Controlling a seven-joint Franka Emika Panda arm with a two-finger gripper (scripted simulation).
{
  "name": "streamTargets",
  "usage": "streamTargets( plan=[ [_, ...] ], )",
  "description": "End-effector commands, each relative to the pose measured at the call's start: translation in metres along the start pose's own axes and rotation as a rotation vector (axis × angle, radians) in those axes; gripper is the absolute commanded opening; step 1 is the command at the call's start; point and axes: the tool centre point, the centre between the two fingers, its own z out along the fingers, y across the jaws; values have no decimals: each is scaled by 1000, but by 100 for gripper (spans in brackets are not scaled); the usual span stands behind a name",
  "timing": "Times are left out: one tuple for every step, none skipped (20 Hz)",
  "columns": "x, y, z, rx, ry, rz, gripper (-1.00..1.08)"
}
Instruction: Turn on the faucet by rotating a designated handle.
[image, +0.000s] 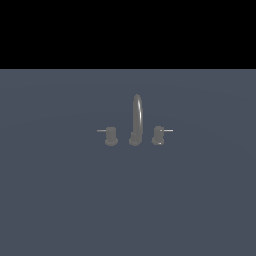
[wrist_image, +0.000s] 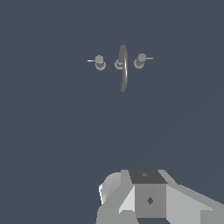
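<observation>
The faucet (image: 136, 120) is a small dull-grey three-piece set standing on a flat blue-grey surface, with a tall arched spout between two stubby knobs. The handle (image: 159, 135) is the knob on the exterior view's right; its pale silver lever rod (image: 168, 130) points further right. The twin knob (image: 111, 135) has a duller rod pointing left. The wrist view shows the faucet (wrist_image: 123, 68) from above, with the handle (wrist_image: 140, 61) beside it. Only the body of my gripper (wrist_image: 148, 197) shows, far from the faucet and touching nothing. Its fingers are not visible. The arm is out of the exterior view.
The blue-grey surface (image: 65, 200) stretches flat around the faucet on all sides. A black band fills the top of the exterior view.
</observation>
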Motion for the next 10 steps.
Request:
streamTargets(
  plan=[
    [0,0,0,0,0,0,-100],
    [0,0,0,0,1,-1,-100],
    [1,0,-1,0,2,-3,-100],
    [3,0,-1,1,5,-6,-100],
    [4,0,-2,1,9,-10,-100],
    [7,0,-4,2,13,-15,-100],
    [9,-1,-5,3,18,-21,-100],
    [11,-1,-6,3,21,-25,-100],
    [12,-1,-7,4,24,-28,-100],
    [12,-1,-7,4,25,-30,-100]
  ],
)
